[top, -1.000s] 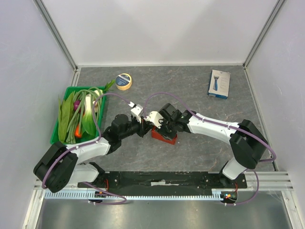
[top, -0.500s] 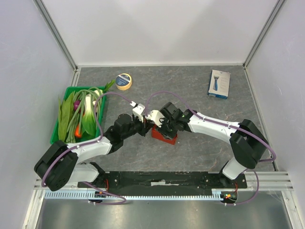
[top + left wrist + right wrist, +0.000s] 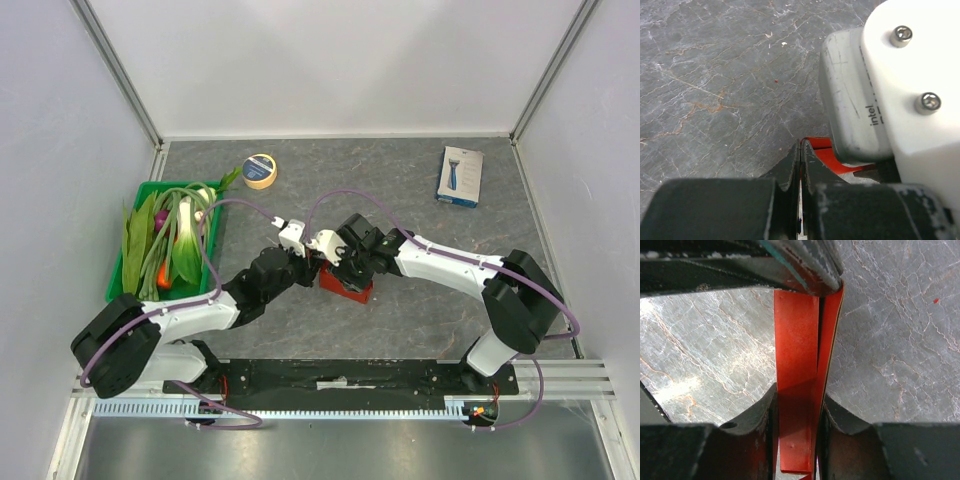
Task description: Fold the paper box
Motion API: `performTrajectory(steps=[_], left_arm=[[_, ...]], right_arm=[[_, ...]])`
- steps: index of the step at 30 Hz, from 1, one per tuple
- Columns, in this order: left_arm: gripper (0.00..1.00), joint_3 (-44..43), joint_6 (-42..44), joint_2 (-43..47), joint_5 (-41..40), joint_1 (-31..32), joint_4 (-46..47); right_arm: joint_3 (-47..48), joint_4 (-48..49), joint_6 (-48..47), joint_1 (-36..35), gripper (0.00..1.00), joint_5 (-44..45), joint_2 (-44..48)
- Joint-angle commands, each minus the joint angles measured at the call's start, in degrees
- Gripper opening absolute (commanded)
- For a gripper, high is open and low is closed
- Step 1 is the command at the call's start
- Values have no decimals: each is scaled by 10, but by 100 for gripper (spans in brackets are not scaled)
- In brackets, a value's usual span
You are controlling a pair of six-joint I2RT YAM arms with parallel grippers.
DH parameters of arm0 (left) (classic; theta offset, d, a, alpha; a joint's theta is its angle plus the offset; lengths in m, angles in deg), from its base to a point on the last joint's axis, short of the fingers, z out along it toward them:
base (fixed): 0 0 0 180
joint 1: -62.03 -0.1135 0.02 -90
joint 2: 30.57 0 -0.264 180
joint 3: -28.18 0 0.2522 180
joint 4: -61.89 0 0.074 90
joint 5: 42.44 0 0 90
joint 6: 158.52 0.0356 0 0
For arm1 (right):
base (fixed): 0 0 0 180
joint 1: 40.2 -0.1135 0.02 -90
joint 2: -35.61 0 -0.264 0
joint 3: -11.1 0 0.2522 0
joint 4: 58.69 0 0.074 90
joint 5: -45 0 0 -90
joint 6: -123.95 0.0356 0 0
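The red paper box (image 3: pixel 347 288) sits mid-table, partly folded, under both wrists. My right gripper (image 3: pixel 339 269) is shut on it: in the right wrist view the fingers (image 3: pixel 756 415) clamp a doubled red wall of the box (image 3: pixel 796 340), gripper (image 3: pixel 799 393). My left gripper (image 3: pixel 314 262) comes in from the left with its jaws shut. In the left wrist view the gripper (image 3: pixel 801 149) has its tips at the edge of the paper box (image 3: pixel 850 159), and nothing shows between the jaws. The right wrist's camera housing (image 3: pixel 875 90) hides most of the box there.
A green bin (image 3: pixel 170 185) of vegetables (image 3: pixel 172 235) stands at the left. A roll of tape (image 3: pixel 260 171) lies behind it, a white-and-blue retail box (image 3: pixel 460 176) at the far right. Walls enclose the grey table on three sides.
My left gripper has stayed shut and barely moved, beside the box. The right gripper has kept its hold without moving.
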Motion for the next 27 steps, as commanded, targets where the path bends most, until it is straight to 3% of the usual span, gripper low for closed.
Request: performTrajectory(steps=[1, 27], left_arm=[[2, 16, 30, 2, -35, 53, 29], [2, 95, 12, 7, -130, 121, 83]], right_arm=[[-5, -17, 0, -15, 8, -17, -15], [-9, 14, 24, -15, 4, -3, -17]])
